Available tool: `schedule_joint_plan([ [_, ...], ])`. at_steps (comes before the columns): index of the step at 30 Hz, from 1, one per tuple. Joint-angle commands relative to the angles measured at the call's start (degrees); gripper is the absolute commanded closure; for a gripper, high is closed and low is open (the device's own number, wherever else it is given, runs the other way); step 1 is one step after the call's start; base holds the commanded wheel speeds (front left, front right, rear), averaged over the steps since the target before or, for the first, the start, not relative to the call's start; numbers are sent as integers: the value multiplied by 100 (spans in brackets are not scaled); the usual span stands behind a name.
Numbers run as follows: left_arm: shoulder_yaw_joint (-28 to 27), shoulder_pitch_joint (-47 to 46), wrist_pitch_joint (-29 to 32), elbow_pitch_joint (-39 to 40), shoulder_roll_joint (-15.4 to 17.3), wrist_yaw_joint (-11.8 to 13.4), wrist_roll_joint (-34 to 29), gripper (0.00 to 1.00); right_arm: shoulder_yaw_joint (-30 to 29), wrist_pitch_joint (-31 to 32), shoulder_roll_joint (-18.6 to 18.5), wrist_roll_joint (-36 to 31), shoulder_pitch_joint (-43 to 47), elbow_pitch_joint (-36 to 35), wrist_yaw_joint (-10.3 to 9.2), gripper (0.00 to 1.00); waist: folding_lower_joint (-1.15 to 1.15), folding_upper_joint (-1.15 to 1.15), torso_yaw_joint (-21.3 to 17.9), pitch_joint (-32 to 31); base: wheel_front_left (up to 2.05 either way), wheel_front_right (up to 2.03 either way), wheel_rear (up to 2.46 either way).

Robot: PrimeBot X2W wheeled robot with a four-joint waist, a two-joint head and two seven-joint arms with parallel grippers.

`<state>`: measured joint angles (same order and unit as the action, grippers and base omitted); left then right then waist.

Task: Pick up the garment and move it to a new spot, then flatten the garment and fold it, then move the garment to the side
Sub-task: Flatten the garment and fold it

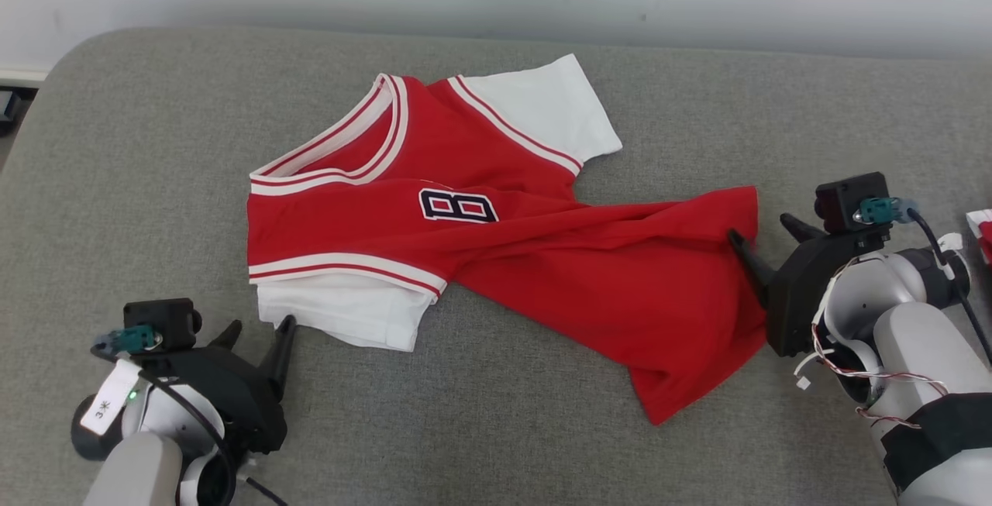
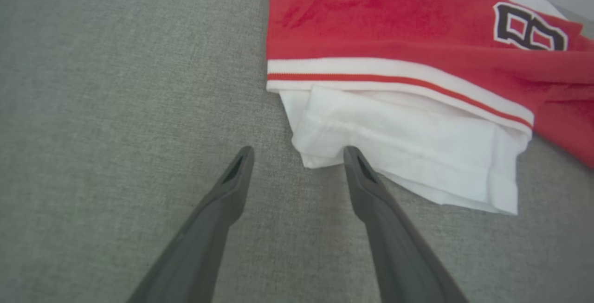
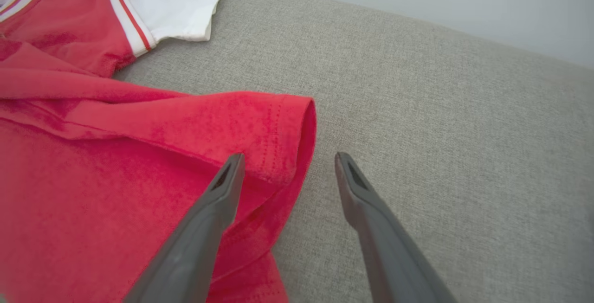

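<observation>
Jaws apart, left gripper by the white sleeve, right gripper straddling the hem: poised to lift the jersey.

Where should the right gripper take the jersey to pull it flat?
Take the red hem near its far corner, from the robot's right. Its edge curls up off the grey cushion there, and the open right gripper has one finger over cloth, one over cushion.

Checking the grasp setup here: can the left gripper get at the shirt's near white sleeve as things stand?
Probably yes. The left gripper stands open right beside the white sleeve, one fingertip at its edge; nothing lies on the sleeve, and only bare grey cushion lies between them.
</observation>
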<state>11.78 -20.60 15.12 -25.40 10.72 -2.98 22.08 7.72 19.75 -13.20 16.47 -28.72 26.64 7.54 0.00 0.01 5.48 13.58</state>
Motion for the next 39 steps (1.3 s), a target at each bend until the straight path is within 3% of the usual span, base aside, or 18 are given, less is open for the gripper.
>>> schedule_joint_plan([
  [1,7,-110,20,30,3,-66,62,0,67,19,-52,95,-13,21,-12,0,0,-1,27,42,0,0,0],
  [6,75,-153,18,192,36,-164,147,0,265,-20,-131,254,73,14,-12,0,0,-1,19,68,0,0,0],
  [9,93,-159,97,281,62,-132,152,35,337,-45,-164,281,84,19,-12,0,0,-1,2,75,0,0,0],
  [13,120,-47,296,395,76,-85,201,51,372,-78,-227,312,36,33,-12,0,0,-1,1,80,0,0,0],
  [29,269,164,525,715,97,-50,290,55,701,-140,-385,652,-214,266,-12,0,0,-1,134,127,0,0,0],
  [30,274,168,524,714,98,-52,294,55,732,-140,-401,673,-242,281,-12,4,0,-1,138,126,0,0,0],
  [31,280,170,519,716,99,-51,301,56,759,-150,-415,696,-264,304,-12,22,0,-1,143,122,0,0,0],
  [32,283,171,510,718,102,-48,300,56,780,-154,-421,736,-270,333,-12,53,0,-1,147,119,0,0,0],
  [33,287,171,504,717,102,-46,285,57,800,-149,-424,744,-267,362,-12,63,0,-1,150,115,0,0,0],
  [36,308,171,501,701,86,-49,309,64,835,-145,-424,807,-255,432,-12,87,0,-1,152,95,0,0,0],
  [37,314,170,498,693,75,-61,322,69,851,-162,-432,821,-251,450,-12,100,0,-1,150,85,0,0,0],
  [39,323,166,463,683,67,-82,344,86,872,-204,-431,845,-240,493,-12,100,0,-1,137,48,0,0,0],
])
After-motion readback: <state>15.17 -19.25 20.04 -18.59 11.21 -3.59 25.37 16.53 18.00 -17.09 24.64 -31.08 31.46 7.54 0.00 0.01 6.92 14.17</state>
